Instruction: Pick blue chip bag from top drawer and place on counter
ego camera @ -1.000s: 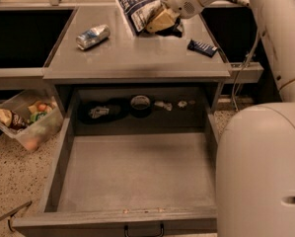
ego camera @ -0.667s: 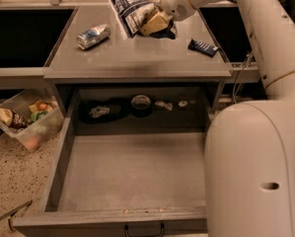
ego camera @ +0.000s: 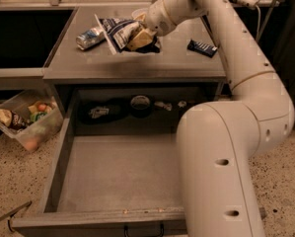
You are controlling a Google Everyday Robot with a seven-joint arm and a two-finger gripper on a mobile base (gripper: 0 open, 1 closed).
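Observation:
The blue chip bag, dark blue foil with white print, is held just over the middle of the counter, its lower edge at or near the surface. My gripper reaches in from the right and is shut on the bag's right side, its yellowish fingers pressed against it. The top drawer is pulled fully out below the counter. Its front floor is bare, and several small dark and white items lie at its back under the counter edge.
A silver-blue drink can lies on the counter left of the bag. A small dark blue bar wrapper lies at the counter's right. A clear bin of food stands on the floor at left. My arm's large white body covers the drawer's right side.
My gripper has moved left and toward the counter's front with the chip bag, and lower toward the surface. The can and bar wrapper have not moved.

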